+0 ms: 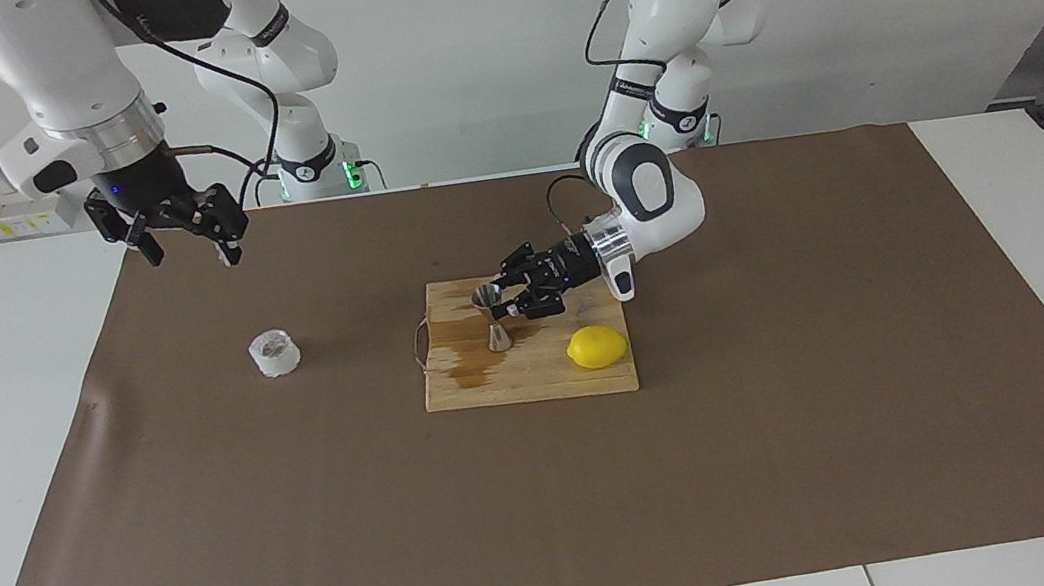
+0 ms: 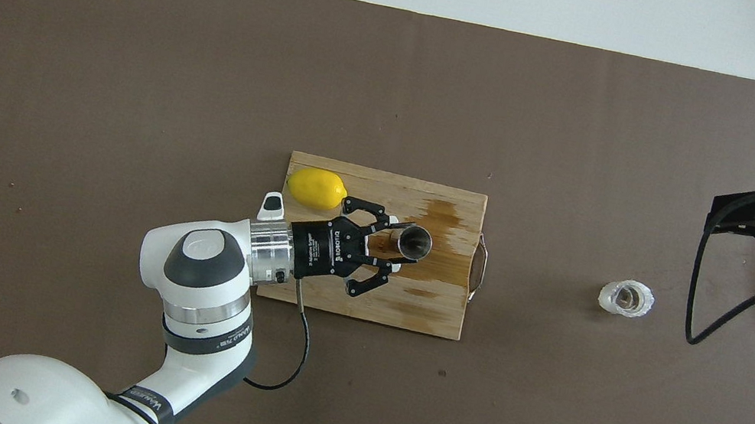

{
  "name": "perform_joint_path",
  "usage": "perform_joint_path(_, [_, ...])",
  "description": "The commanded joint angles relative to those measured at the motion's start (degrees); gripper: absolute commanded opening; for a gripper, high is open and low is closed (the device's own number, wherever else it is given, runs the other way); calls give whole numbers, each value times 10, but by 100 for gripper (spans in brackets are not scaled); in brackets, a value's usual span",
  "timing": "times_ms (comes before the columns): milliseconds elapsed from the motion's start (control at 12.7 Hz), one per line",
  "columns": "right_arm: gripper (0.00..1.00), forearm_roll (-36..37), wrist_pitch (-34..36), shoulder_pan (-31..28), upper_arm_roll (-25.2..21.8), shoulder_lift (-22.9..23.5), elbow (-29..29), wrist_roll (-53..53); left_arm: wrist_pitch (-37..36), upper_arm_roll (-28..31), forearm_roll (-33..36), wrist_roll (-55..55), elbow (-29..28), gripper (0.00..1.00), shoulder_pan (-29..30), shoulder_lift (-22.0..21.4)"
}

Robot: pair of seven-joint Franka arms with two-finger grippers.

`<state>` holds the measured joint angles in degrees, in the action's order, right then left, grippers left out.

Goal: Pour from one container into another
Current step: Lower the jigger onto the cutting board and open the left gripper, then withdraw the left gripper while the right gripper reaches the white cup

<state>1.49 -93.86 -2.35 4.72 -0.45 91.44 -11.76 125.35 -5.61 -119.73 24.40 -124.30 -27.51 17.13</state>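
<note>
The steel jigger is upright over the wooden cutting board. My left gripper reaches in level from the side and is shut on its upper cup. I cannot tell whether the jigger's base touches the board. The whitish ribbed cup stands alone on the brown mat toward the right arm's end. My right gripper hangs open high in the air, over the mat near the cup, and waits.
A yellow lemon lies on the board toward the left arm's end, close to the left wrist. A dark wet stain spreads across the board around the jigger. The brown mat covers most of the table.
</note>
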Motion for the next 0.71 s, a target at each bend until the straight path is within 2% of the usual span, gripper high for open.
perform_joint_path(0, [100, 0, 13, -5, 4, 3, -10, 14, 3, 8, 4, -11, -9, 100, -9, -8])
perform_joint_path(395, [100, 0, 13, -5, 4, 3, -10, 14, -8, 8, 30, 17, 3, 100, 6, -9])
perform_joint_path(632, [100, 0, 13, -15, 4, 2, -9, 16, -33, 8, 45, 46, 0, 100, 12, -25])
